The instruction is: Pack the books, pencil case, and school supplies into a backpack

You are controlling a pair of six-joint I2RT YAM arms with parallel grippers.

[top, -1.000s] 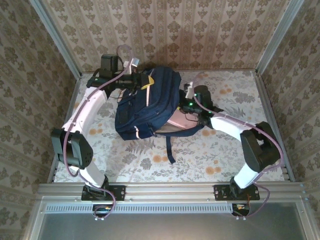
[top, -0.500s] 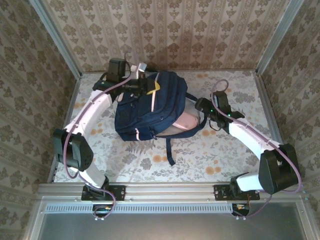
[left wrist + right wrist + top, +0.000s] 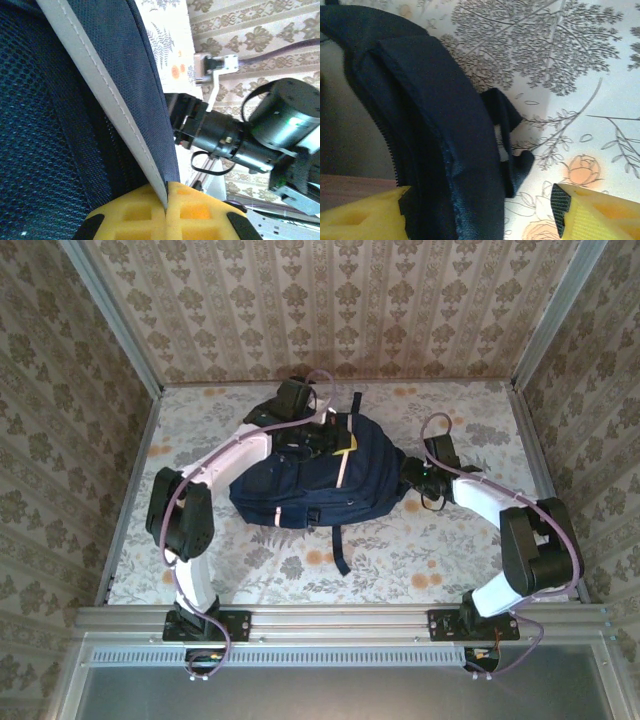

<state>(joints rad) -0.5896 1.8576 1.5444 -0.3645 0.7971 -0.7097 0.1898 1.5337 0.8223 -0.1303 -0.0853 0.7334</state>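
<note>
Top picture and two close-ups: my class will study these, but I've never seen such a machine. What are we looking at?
Two robot arms are bolted at the near edge of a flowered table. The top picture looks down from above and behind them; each close-up comes from a camera on one wrist. A navy backpack lies on the table. The left arm's yellow jaws are pinched shut on its edge. The right arm's jaws stand open around another edge.

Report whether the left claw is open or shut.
Shut. The left claw has its yellow pads pressed together, pinching the backpack by its pale-striped edge.
</note>
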